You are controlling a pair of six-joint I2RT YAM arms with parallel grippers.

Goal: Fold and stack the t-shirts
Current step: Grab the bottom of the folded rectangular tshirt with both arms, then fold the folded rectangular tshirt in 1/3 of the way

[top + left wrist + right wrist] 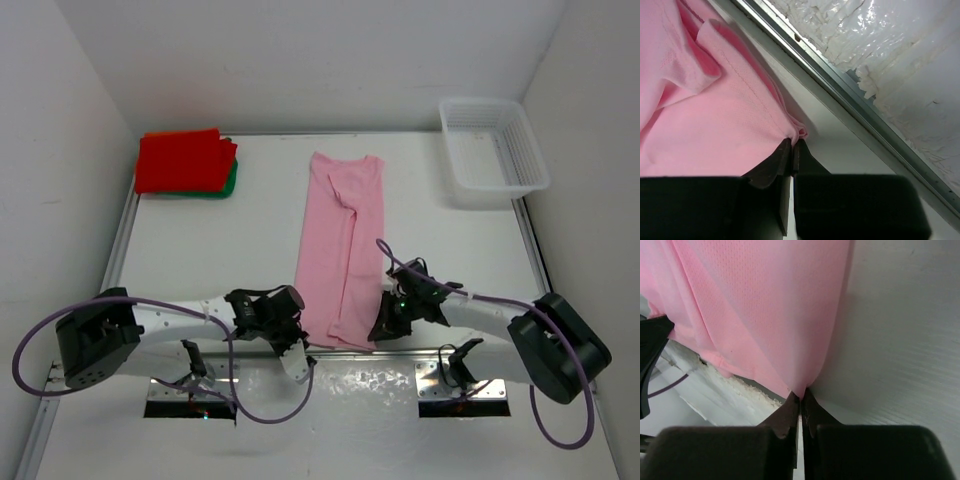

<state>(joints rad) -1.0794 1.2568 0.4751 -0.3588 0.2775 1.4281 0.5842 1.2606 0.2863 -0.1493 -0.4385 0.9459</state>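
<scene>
The left gripper (792,147) is seen closed tight on one near hem corner of the light pink t-shirt (340,240), with a small pucker of cloth pinched right at its tips. The right gripper (801,396) is likewise closed on the opposite hem corner. The shirt, narrowed into a long strip, is stretched out ahead of both grippers, with its collar end lying farthest from them. A red t-shirt (180,160) is stacked on a green t-shirt (228,185) well beyond and to the left of the left gripper (the white basket (480,190) sits well beyond the right one).

The step in hand is judged to be the end-to-end fold. It would best be done with both corners lifted together and level. The corners should be held apart so that the hem is taut, carried forward over the strip, and laid square on the collar edge. Only a thin bite is held, so a slow, even pull is advised lest a corner slip out.
</scene>
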